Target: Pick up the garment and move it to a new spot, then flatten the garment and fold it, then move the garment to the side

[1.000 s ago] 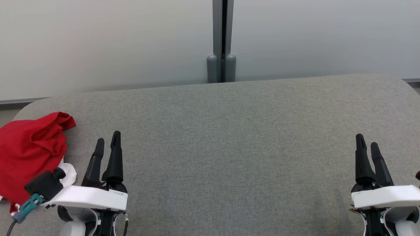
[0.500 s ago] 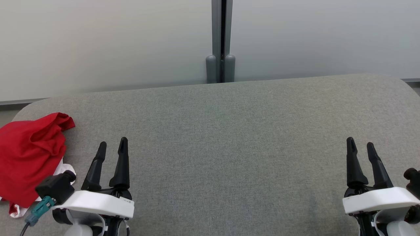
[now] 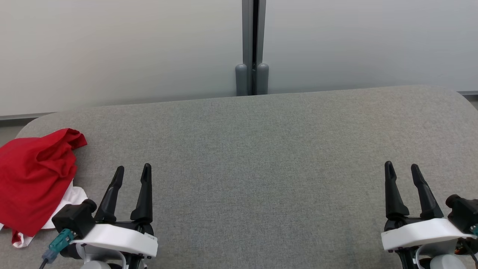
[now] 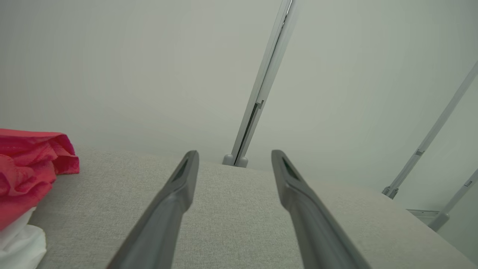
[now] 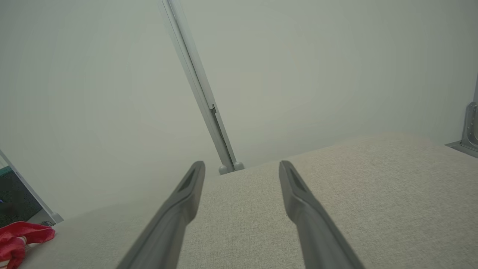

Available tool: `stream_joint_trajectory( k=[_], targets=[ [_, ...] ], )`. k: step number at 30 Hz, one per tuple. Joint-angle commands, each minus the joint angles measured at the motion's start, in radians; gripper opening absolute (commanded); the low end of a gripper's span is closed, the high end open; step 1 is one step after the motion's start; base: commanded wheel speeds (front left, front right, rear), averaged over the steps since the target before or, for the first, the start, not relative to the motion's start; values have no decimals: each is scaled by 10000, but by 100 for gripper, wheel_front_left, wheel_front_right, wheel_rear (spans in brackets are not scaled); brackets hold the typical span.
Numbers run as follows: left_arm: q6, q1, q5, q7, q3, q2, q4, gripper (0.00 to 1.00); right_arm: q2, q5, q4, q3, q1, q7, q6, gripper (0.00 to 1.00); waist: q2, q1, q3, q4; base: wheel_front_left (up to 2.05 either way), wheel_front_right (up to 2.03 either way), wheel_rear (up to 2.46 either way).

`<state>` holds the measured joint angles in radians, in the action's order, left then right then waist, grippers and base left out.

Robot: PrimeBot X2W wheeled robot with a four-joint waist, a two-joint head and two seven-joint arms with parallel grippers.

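Note:
A crumpled red garment with white parts showing beneath it lies at the far left of the grey fabric table. The same red garment is at the left edge of the left wrist view, and the garment shows small at the lower left of the right wrist view. My left gripper stands open just right of the garment, apart from it and holding nothing. At the lower right, my right gripper is open over bare table, far from the garment.
Behind the table's far edge rises a pale wall with a grey vertical post. The table's rounded corners are at the far left and far right. More grey posts stand at the right in the left wrist view.
Both grippers have drawn back toward the bottom edge of the head view and shifted slightly inward. Their fingers have stayed wide apart. The garment has stayed in place.

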<state>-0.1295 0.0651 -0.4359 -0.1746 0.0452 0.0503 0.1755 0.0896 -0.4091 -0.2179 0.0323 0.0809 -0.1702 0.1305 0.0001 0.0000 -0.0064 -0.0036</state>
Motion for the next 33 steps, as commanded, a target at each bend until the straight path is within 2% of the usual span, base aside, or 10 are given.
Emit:
stream_joint_trajectory(
  k=[1, 22, 33],
  targets=[
    [2, 12, 354, -88, 16, 44, -20, 100, 42, 343, 19, 1, -10, -141, 3, 100, -1, 0, -7, 3, 0, 0, 0],
    [145, -104, 1981, -523, 125, 20, 648, 100, 14, 2121, -416, 135, -46, -578, 3, 100, -1, 0, -31, 22, 0, 0, 0],
    [168, -147, 2659, -739, 177, 17, 868, 100, -108, 2608, -604, 63, -64, -794, 4, 100, -1, 0, -56, 52, 0, 0, 0]
  ],
)
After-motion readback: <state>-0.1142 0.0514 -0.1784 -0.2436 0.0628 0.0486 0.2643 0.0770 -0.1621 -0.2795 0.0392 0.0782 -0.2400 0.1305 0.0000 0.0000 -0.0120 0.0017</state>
